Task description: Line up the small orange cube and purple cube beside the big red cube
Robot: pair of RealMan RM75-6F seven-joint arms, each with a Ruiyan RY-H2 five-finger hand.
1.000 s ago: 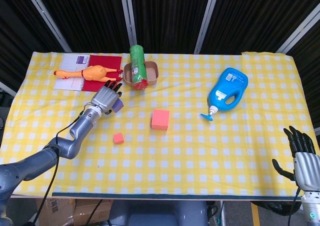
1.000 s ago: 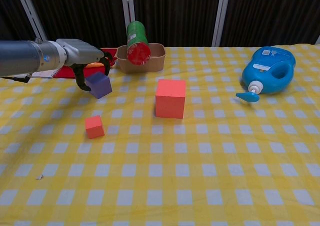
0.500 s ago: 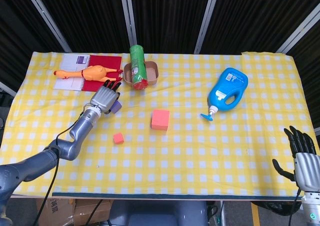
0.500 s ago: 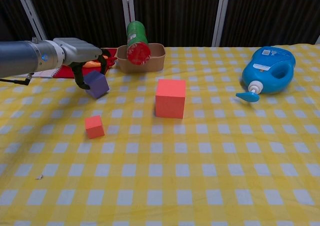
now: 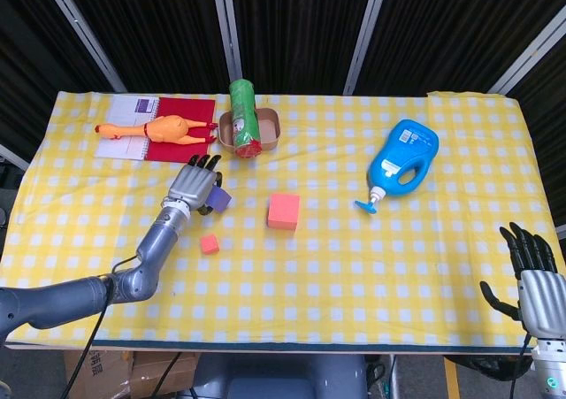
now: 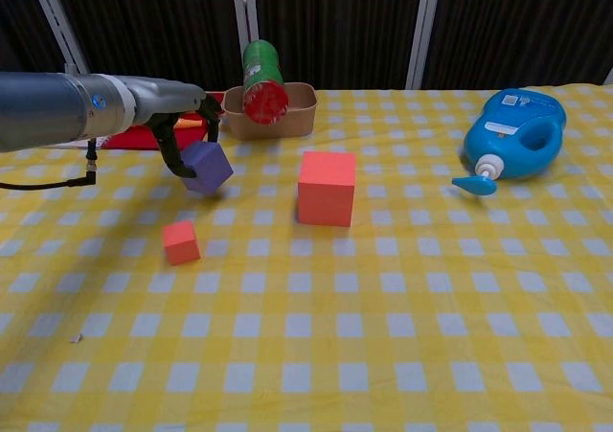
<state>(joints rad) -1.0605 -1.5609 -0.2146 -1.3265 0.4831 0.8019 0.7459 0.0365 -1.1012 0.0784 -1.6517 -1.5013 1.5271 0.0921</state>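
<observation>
Left hand clamped on the small purple cube, tilted, held above the yellow checked tablecloth — between the small orange cube and the big red cube. Right hand idle at the table's near corner, fingers apart.

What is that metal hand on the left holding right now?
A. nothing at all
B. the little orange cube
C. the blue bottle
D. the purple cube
D. The left hand grips the purple cube, tilted and lifted off the cloth, while the small orange cube sits untouched on the table and the blue bottle lies far off to the right.
</observation>
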